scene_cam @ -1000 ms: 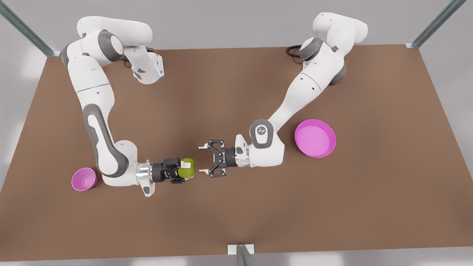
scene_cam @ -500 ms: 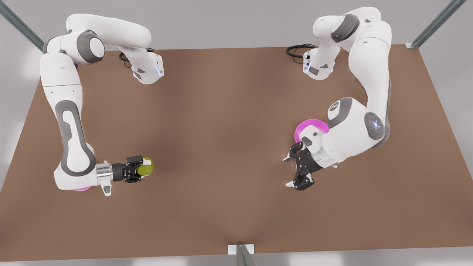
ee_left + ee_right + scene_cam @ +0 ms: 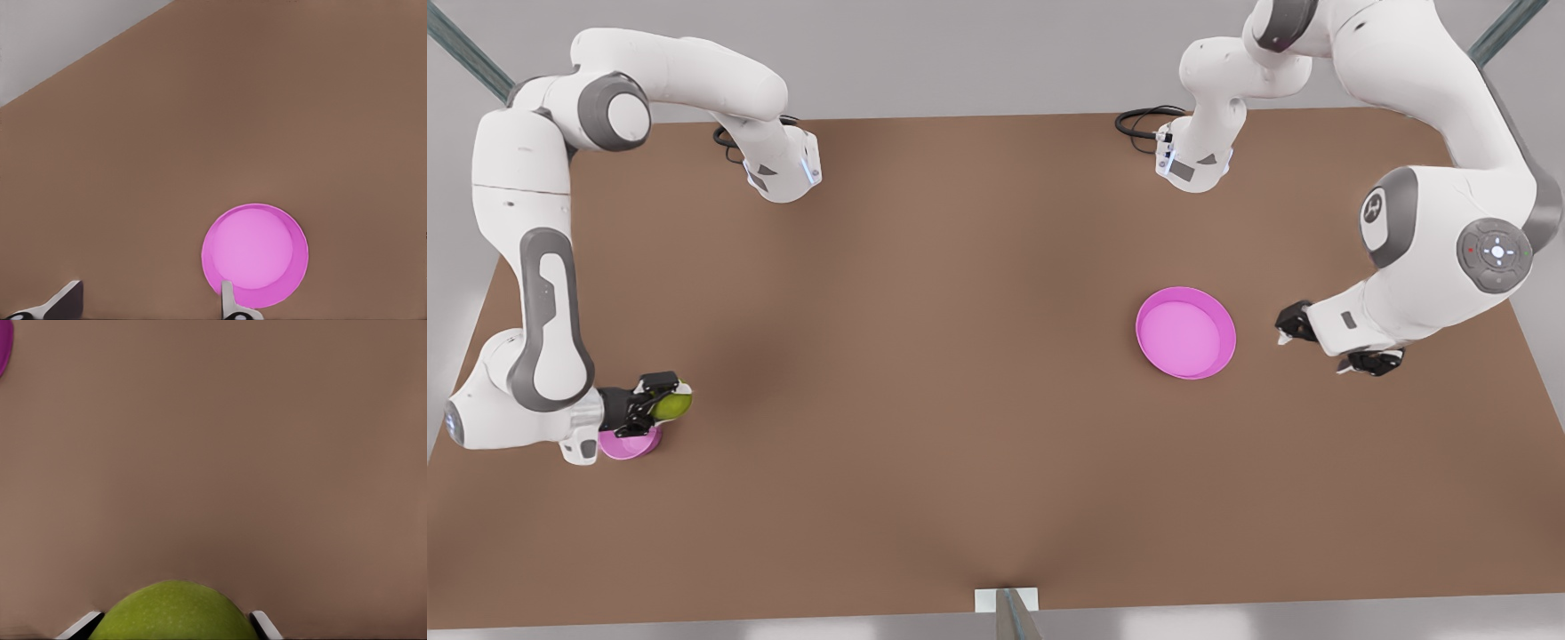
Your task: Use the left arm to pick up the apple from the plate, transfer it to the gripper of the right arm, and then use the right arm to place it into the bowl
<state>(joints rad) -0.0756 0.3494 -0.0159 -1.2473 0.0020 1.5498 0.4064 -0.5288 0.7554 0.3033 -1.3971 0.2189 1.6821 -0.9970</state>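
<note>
The right gripper [image 3: 665, 404] clamps the apple [image 3: 671, 405] just above the bowl [image 3: 627, 443]; the left gripper [image 3: 1325, 348], fingers spread and empty, waits near the plate [image 3: 1185, 332].

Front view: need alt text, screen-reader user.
At the front view's left, the right gripper holds the apple just above the small pink bowl on a brown table. At the front view's right, the left gripper waits open beside the empty pink plate.

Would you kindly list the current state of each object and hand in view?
Yellowish-green round apple: gripped, held above the bowl's edge.
Small deep pink bowl: upright, empty.
Wide shallow magenta plate: empty.
Right hand: shut on the apple.
Left hand: open, empty, beside the plate.
</note>
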